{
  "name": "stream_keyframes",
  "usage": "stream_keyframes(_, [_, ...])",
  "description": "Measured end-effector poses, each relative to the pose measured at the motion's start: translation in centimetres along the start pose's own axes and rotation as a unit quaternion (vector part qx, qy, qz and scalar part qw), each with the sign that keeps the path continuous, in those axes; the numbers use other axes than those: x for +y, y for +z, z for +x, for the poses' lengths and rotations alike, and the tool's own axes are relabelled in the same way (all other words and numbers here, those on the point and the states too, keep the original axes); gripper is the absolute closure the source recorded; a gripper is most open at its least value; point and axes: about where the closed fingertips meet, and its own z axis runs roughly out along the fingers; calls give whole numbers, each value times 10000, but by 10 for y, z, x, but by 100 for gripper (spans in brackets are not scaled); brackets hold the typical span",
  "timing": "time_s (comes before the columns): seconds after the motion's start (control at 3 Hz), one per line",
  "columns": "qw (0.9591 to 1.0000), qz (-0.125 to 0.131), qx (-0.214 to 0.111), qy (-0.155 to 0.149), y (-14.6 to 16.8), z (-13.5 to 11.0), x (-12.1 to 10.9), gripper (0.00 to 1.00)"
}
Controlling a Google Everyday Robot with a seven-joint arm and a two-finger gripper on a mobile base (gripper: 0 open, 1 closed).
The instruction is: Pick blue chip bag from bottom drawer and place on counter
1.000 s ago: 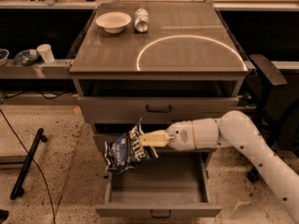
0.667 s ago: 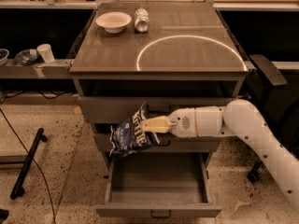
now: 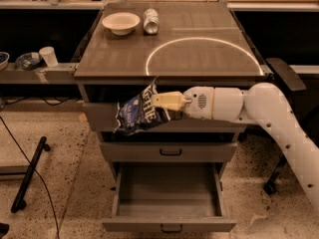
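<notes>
My gripper is shut on the blue chip bag, a crinkled dark-blue foil bag with white lettering. It holds the bag in the air in front of the top drawer's face, just below the front edge of the counter. The bag hangs down and to the left from the tan fingers. The white arm reaches in from the right. The bottom drawer stands pulled out below, and its tray shows nothing inside.
A white bowl and a silver can stand at the counter's back left. A bright ring of light lies on its right half. A pale workbench with cups runs at the left. A dark pole lies on the floor.
My gripper has lifted the blue chip bag from just above the open bottom drawer up to the level of the top drawer, near the counter's front edge.
</notes>
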Motion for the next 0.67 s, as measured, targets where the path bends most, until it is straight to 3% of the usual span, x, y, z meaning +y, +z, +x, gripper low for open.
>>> stream_keyframes(0.67, [9996,160,-176,-145,16,15,-6,100])
